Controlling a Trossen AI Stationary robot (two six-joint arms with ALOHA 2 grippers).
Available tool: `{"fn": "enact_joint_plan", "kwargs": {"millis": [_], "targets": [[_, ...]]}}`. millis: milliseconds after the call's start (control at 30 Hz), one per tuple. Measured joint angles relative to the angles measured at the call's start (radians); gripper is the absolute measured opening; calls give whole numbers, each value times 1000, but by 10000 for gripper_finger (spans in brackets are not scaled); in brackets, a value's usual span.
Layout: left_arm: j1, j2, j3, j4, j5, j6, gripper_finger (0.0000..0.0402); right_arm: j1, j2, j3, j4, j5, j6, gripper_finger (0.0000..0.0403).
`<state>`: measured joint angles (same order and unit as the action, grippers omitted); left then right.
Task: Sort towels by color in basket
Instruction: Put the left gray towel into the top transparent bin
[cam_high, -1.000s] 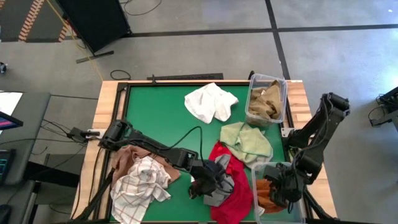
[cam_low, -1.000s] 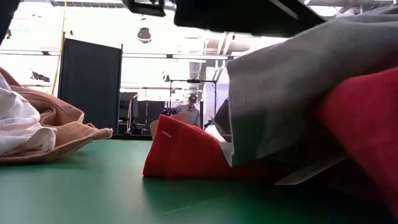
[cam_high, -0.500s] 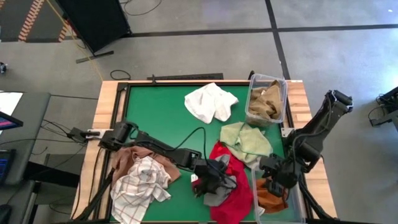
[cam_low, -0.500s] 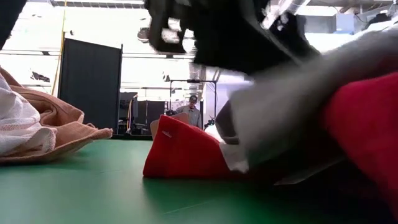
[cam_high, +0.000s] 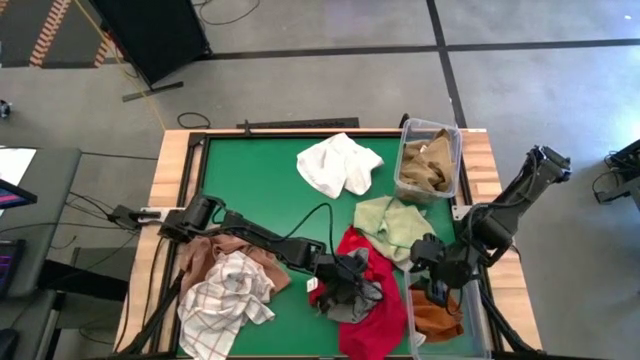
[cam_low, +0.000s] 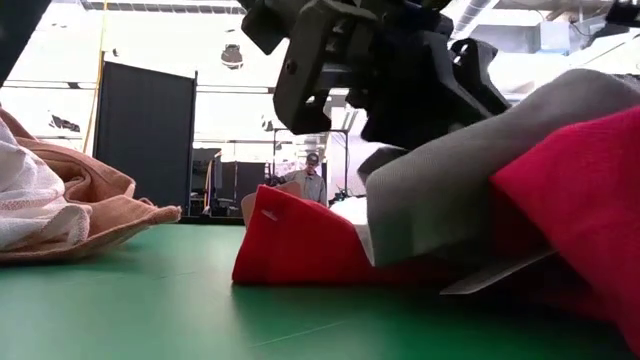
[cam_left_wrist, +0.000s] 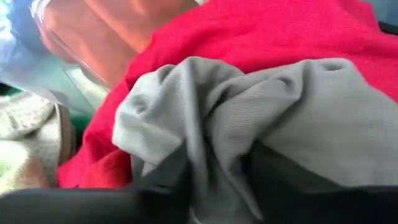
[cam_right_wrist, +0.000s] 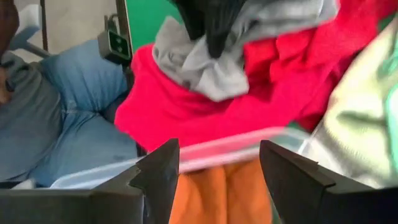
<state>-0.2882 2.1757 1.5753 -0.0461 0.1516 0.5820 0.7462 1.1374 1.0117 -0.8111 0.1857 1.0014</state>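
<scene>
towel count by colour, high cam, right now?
white towel: 1
tan towel, in the far bin: 1
pale green towel: 1
red towel: 1
grey towel, on the red one: 1
brown towel: 1
white checked towel: 1
rust orange towel, in the near bin: 1
Total: 8 visible

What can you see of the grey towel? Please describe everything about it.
The grey towel is soft ribbed cloth, crumpled into folds. It lies on top of the red towel near the table's front edge, between the checked towel and the front bin. The left gripper is down on it, its fingers pinching a fold; the towel's far end sags onto the red one.
</scene>
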Motion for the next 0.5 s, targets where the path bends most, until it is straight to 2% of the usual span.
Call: {"fn": "enact_joint_plan", "kwargs": {"millis": [100, 133, 333, 500], "targets": [[0, -5, 0, -23, -1, 29, 26, -19, 0, 4, 4, 15, -39, 249], [0, -9, 0, -25, -4, 37, 15, -26, 0, 4, 2, 24, -47, 249], [0, -76, 0, -75, -101, 80, 5, -53, 24, 4, 26, 82, -126, 249], [0, -153, 0, -133, -197, 115, 3, -72, 51, 4, 150, 83, -265, 249]]}}
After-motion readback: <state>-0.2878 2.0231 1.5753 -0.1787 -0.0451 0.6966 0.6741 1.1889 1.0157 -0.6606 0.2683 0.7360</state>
